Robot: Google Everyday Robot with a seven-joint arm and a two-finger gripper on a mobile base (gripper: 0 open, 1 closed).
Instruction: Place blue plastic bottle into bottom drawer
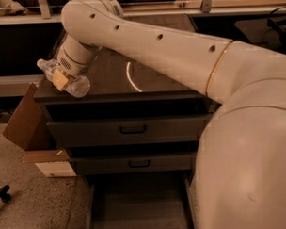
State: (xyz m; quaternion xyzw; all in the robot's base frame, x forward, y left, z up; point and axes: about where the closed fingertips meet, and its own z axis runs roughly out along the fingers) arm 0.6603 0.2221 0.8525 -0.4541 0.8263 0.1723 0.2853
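Observation:
The blue plastic bottle (66, 79) is clear and crinkly; it lies crosswise in my gripper (61, 77), cap to the left, held above the left front corner of the dark cabinet top (156, 78). The gripper is shut on the bottle's middle, with a yellowish finger pad (60, 79) showing across it. The bottom drawer (139, 208) stands pulled out at the foot of the cabinet, a wide shallow tray with a plain floor, partly hidden by my arm on the right.
Two upper drawers (129, 131) with black handles are shut. A white bowl rim (131, 79) shows on the cabinet top behind my arm. A brown cardboard box (25, 123) leans at the cabinet's left. My large arm fills the right side.

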